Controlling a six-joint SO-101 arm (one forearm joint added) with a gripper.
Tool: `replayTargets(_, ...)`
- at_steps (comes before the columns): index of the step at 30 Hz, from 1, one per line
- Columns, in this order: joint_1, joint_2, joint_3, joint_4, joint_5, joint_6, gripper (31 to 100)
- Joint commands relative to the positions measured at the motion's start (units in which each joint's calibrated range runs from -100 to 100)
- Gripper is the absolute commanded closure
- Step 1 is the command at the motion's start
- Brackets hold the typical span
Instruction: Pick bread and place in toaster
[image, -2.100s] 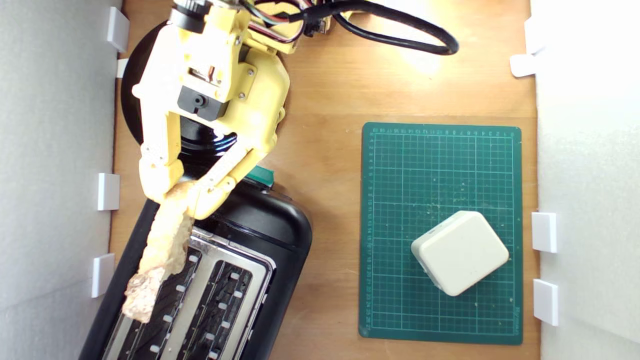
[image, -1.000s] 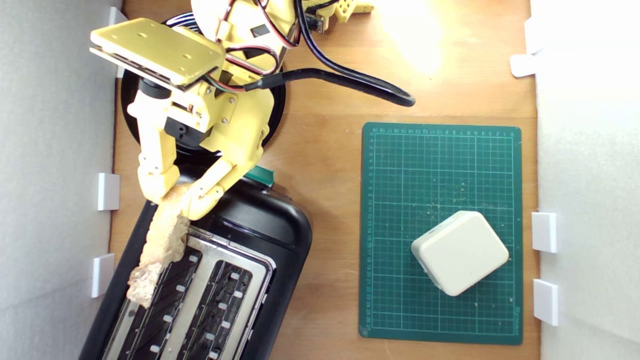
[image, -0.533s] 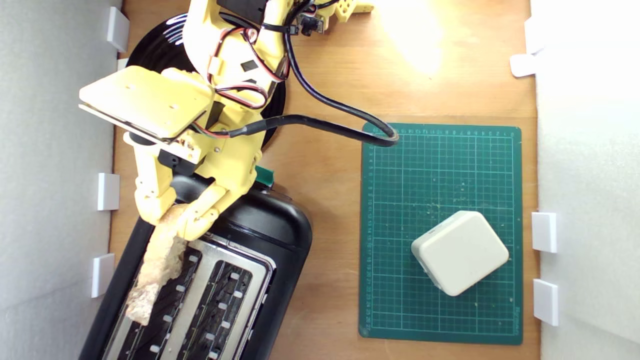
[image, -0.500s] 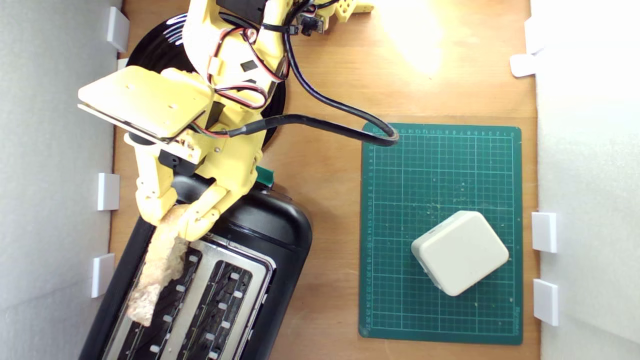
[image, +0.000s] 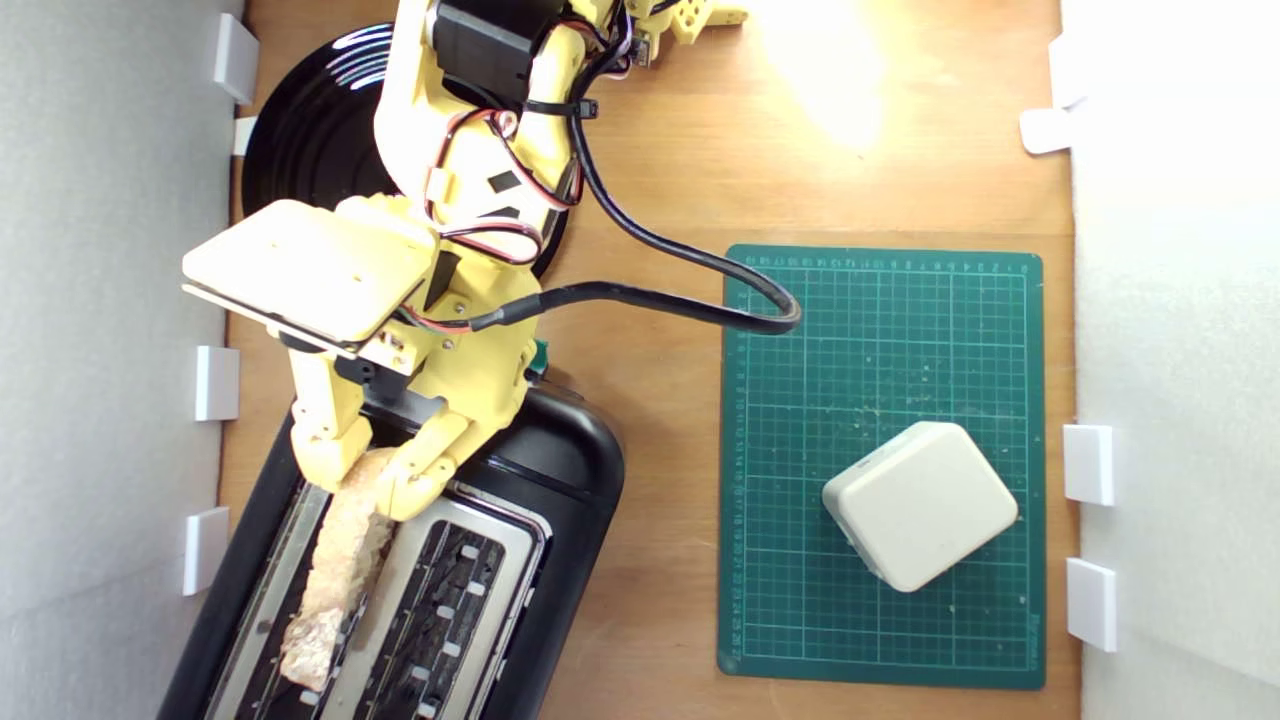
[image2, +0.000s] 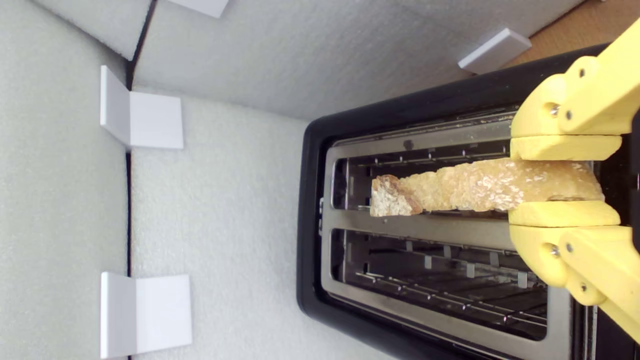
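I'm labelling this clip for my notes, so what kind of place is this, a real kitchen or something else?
Probably a small tabletop robot test cell, not a real kitchen. White foam walls with clip-on brackets box in a wooden table, a green cutting mat lies beside the toaster, and a yellow gripper holds the bread.

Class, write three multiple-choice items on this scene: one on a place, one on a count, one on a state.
1. Where does the white block sit?
A. on the green mat
B. on the black plate
C. on the toaster

2. How many slots does the toaster have?
A. one
B. two
C. four

3. What is the hand doing?
A. hanging open
B. pressing the lever
C. gripping the bread

Key: 1 A, the mat's grid surrounds the block. 2 B, the wrist view shows two openings. 3 C, both fingers clamp the slice over one slot.
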Motion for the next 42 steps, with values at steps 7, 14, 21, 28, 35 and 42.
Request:
replayTargets(7,3.61,-0.43,-1.31,-0.09,0.41,2.03,82.6)
replayTargets(14,3.13,-2.18,-1.22,-1.0,0.41,1.51,82.6)
replayTargets(21,1.84,-1.84,-1.04,-0.09,0.41,1.09,82.6)
replayTargets(28,0.31,3.15,-1.04,-1.0,0.41,0.2,82.6)
replayTargets(35,-1.79,7.14,-0.94,-1.0,0.41,-0.43,82.6)
replayTargets(42,-1.31,7.47,-0.85,-1.0,0.41,-0.01,82.3)
